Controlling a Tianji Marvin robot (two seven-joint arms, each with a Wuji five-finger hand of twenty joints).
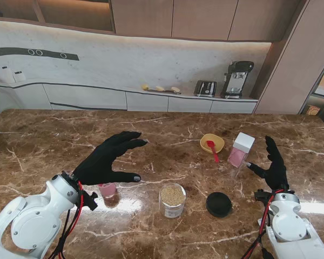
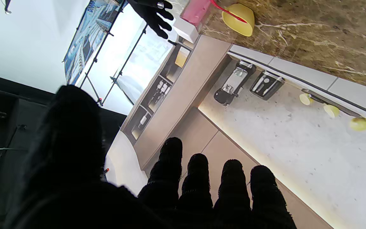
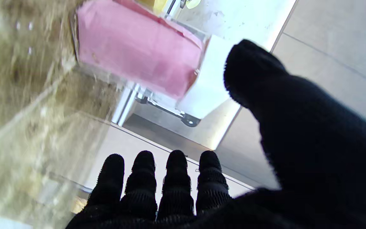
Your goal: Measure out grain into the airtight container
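A glass jar of grain [image 1: 173, 200] stands open near the table's front, its black lid [image 1: 218, 204] lying flat to its right. My left hand [image 1: 110, 159] hovers open, fingers spread, over a small glass with pink contents [image 1: 108, 193]. A tall clear container with a white lid and pink contents [image 1: 240, 151] stands right of centre, also in the wrist views [image 2: 195, 11] [image 3: 138, 54]. My right hand [image 1: 272, 162] is open just right of it, thumb [image 3: 281, 111] toward it, not touching. A yellow bowl [image 1: 212, 143] [image 2: 238, 17] holds a red spoon [image 1: 212, 151].
The brown marble table [image 1: 43, 140] stretches wide on all sides. Behind it runs a white counter [image 1: 151, 100] with a toaster [image 1: 205, 88], a coffee machine [image 1: 236, 79] and a few yellow items [image 1: 160, 88].
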